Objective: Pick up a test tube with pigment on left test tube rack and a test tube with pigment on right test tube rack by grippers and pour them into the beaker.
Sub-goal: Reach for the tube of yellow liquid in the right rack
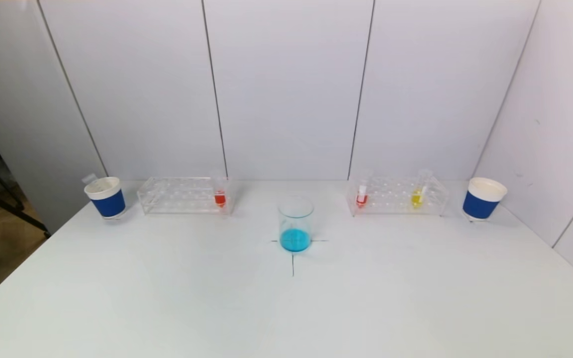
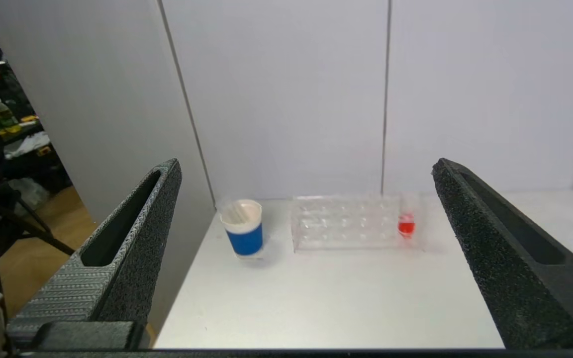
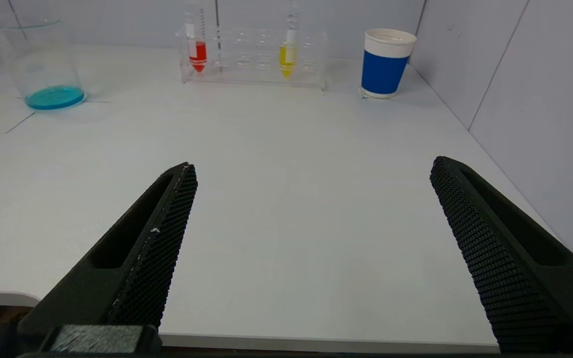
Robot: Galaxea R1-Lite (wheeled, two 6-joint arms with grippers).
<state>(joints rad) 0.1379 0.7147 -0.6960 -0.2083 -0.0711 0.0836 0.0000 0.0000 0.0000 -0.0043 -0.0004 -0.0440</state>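
Both grippers hang back at the tabletop's [image 1: 286,308] near edge, jaws spread wide and empty: left gripper [image 2: 306,209], right gripper [image 3: 311,199]. The red tube [image 1: 220,198] stands in the left rack [image 1: 182,195], red [image 1: 361,198] and yellow [image 1: 418,197] tubes in the right rack [image 1: 398,196], beaker [image 1: 295,223] between. The tubes look light, slick and brittle; grip gently above the liquid.

Head cam sits high, looking down and forward over the whole bench [image 1: 167,298]. Both wrist cams sit at the near edge, facing the back wall. Left one shares the left rack [image 2: 346,222] with head; right one shares the beaker [image 3: 43,64].
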